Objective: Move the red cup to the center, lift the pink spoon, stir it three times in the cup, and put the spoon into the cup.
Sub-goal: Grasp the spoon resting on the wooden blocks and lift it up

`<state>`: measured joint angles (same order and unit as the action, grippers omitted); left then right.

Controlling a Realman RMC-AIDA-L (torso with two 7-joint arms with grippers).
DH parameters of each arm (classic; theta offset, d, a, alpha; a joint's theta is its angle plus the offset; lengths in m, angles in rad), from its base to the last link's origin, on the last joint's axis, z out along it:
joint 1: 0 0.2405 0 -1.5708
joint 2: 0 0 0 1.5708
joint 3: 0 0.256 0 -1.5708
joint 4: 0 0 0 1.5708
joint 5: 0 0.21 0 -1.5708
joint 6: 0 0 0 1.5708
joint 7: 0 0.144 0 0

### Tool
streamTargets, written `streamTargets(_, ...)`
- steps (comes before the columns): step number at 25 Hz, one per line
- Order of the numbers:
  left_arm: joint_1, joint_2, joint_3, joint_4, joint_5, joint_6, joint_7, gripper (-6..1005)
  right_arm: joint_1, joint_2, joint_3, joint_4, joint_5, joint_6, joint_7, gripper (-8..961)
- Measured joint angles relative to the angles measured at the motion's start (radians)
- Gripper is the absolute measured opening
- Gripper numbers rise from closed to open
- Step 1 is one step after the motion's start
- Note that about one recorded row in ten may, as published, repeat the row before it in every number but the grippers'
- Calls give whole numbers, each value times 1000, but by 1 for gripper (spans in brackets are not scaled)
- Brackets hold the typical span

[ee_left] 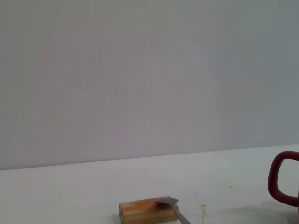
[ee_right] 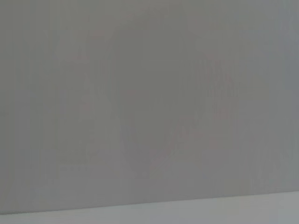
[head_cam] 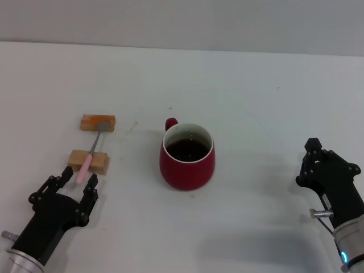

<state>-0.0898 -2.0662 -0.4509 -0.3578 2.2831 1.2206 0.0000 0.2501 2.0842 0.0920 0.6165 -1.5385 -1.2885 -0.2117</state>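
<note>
Nearest to me, low on my left, my left gripper (head_cam: 73, 183) rests with its fingers spread apart and holding nothing. Just beyond its fingertips lies the pink spoon (head_cam: 91, 154), its pink handle end between the two fingers' tips without clear contact. Its handle crosses the near wooden block (head_cam: 89, 161), and its grey bowl sits on the far wooden block (head_cam: 97, 122). My left wrist view shows only the far block (ee_left: 147, 210) with the spoon's bowl (ee_left: 169, 202) on it, plus the cup's handle (ee_left: 281, 184) at one edge. Further right of those fingers, the red cup (head_cam: 187, 156) stands upright mid-table, dark liquid inside, handle pointing away. Well apart on the far right is my right gripper (head_cam: 314, 161), clenched shut, empty. Its wrist view shows only blank wall and table (ee_right: 187, 212).
</note>
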Motion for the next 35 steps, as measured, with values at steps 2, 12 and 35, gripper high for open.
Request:
streamTargets(2, 0, 0, 0, 1, 0, 0, -6, 515, 0, 0, 0, 0, 0, 0, 0, 0)
streamTargets(12, -7, 0, 0, 11, 1, -3, -22, 509, 0, 1, 0, 0, 0, 0, 0, 0)
streamTargets(35, -28, -2, -8, 32, -4, -1, -13, 225, 5, -3, 7, -2, 0, 0, 0, -1)
